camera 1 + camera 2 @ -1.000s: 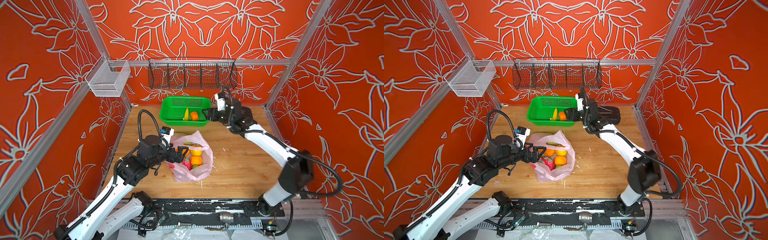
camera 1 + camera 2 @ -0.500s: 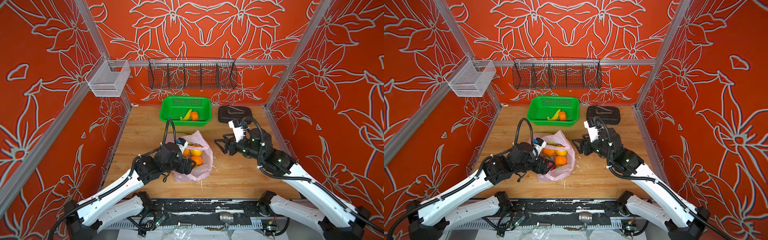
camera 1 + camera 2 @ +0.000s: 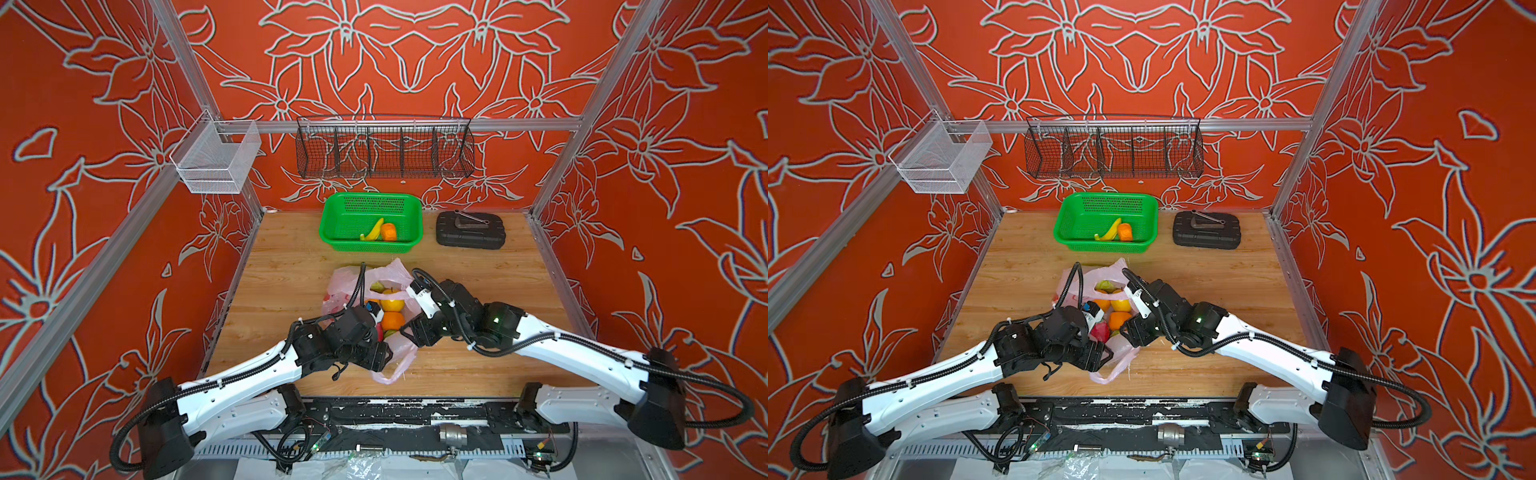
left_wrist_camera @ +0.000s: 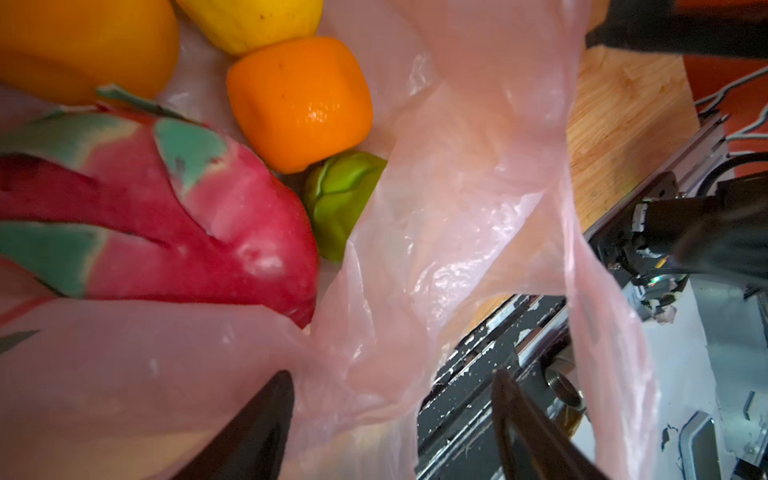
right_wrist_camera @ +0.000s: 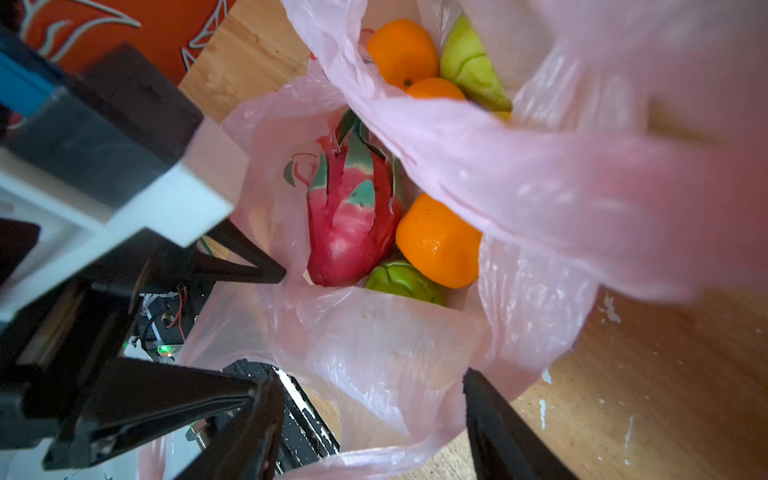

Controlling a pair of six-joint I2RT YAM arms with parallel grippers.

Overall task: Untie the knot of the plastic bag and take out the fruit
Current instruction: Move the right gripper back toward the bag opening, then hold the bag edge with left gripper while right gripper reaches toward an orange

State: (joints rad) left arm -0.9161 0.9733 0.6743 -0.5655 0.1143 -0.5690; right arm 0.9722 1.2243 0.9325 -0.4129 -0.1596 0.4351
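The pink plastic bag point(image 3: 394, 360) lies mid-table in both top views, its mouth spread open; the knot is out of view. The fruit sits inside: a magenta dragon fruit point(image 5: 353, 216), oranges point(image 5: 440, 245), a green piece point(image 4: 340, 199), a pear point(image 5: 473, 66), a yellow one point(image 3: 392, 303). My left gripper point(image 4: 390, 399) is open at the bag's near end, with loose bag film between its fingers point(image 4: 257, 428). My right gripper point(image 5: 374, 399) is also open, straddling the bag's near rim from the right. Both hover close together point(image 3: 1100, 355) point(image 3: 1127, 332).
A green basket point(image 3: 371, 195) at the back holds a banana point(image 3: 372, 230) and an orange point(image 3: 389, 232). A black case point(image 3: 471, 230) lies to its right. A black wire rack point(image 3: 384, 145) and a white mesh bin point(image 3: 216, 160) hang on the walls.
My right arm swung from the green basket down to the bag. My left gripper shifted from the bag's left side to its near end. Both sets of jaws narrowed somewhat.
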